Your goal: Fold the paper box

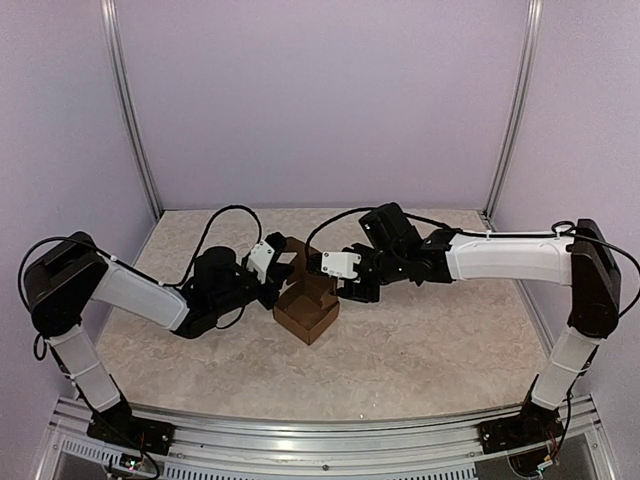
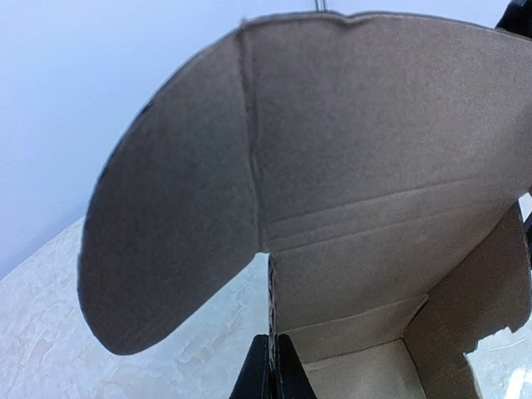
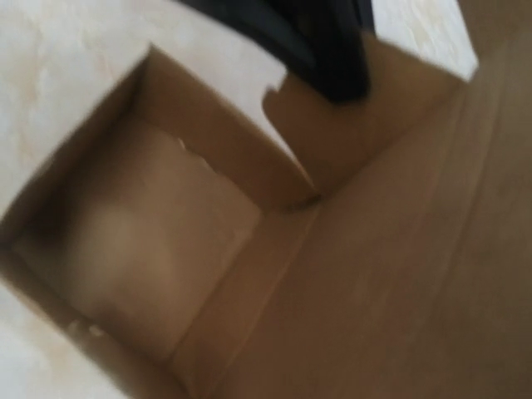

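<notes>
The paper box (image 1: 310, 315) is a small brown cardboard box standing open on the table between both arms, its lid flap raised. In the left wrist view the lid and a rounded side flap (image 2: 166, 233) fill the frame. My left gripper (image 2: 274, 376) is shut on a small side flap joined to the raised back panel, with the cardboard pinched between its black fingers. From above, the left gripper (image 1: 283, 283) sits at the box's left side and my right gripper (image 1: 345, 285) at its upper right, against the raised flap. The right wrist view looks down into the box (image 3: 166, 241); its own fingers do not show.
The box stands on a marbled beige table (image 1: 430, 340) enclosed by pale purple walls with metal posts (image 1: 130, 110) at the back corners. An aluminium rail (image 1: 320, 440) runs along the near edge. The left gripper's dark fingers (image 3: 328, 58) appear at the top of the right wrist view.
</notes>
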You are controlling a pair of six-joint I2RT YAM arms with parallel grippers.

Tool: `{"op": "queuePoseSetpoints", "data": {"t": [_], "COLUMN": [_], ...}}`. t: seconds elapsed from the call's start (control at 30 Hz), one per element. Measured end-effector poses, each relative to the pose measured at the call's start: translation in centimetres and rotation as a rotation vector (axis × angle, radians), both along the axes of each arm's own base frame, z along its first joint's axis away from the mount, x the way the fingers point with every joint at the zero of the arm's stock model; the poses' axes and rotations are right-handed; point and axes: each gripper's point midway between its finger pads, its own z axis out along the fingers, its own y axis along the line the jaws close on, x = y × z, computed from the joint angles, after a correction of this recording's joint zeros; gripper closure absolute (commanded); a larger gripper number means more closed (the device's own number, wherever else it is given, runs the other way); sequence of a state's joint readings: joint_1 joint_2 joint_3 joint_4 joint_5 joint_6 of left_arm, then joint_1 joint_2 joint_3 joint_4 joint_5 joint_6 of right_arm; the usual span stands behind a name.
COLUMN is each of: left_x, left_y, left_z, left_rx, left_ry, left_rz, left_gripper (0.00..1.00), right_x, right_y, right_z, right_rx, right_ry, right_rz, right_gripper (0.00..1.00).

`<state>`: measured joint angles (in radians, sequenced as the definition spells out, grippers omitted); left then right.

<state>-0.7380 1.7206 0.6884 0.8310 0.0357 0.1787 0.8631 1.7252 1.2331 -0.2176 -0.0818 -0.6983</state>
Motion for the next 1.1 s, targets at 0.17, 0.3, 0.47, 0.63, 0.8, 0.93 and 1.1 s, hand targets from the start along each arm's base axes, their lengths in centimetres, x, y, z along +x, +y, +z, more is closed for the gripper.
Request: {"op": "queuePoseSetpoints", "data": {"t": [0.17, 0.3, 0.47, 0.63, 0.8, 0.93, 1.1], "left_x": [-0.2, -1.0, -2.1, -3.2, -4.2, -4.6, -5.4], "left_y": [0.5, 0.6, 0.6, 1.1, 1.3, 1.2, 1.8], "left_z": [0.0, -0.9, -1.7, -3.6, -4.4, -4.4, -5.2], "left_rx": [-0.037, -0.037, -0.044, -0.024, -0.013, -0.004, 0.027], "left_ry": [-0.001, 0.002, -0.013, -0.004, -0.007, -0.024, -0.028], "left_rz": [0.041, 0.059, 0.068, 0.066, 0.068, 0.078, 0.094], "left_gripper": [0.98, 0.98, 0.96, 0.93, 0.88, 0.84, 0.73], "right_x": [-0.1, -0.7, -2.1, -4.2, -4.8, -4.9, -5.2], "right_y": [0.8, 1.2, 2.1, 2.9, 2.9, 2.9, 2.8], "right_z": [0.0, -0.3, -0.8, -2.2, -3.0, -3.1, -3.6], "right_rx": [0.007, 0.001, -0.037, -0.095, -0.128, -0.141, -0.166], "right_ry": [0.004, 0.006, -0.039, -0.101, -0.138, -0.161, -0.181], "right_rz": [0.040, 0.070, 0.113, 0.166, 0.185, 0.195, 0.213], "right_gripper": [0.50, 0.51, 0.52, 0.52, 0.51, 0.51, 0.51]}}
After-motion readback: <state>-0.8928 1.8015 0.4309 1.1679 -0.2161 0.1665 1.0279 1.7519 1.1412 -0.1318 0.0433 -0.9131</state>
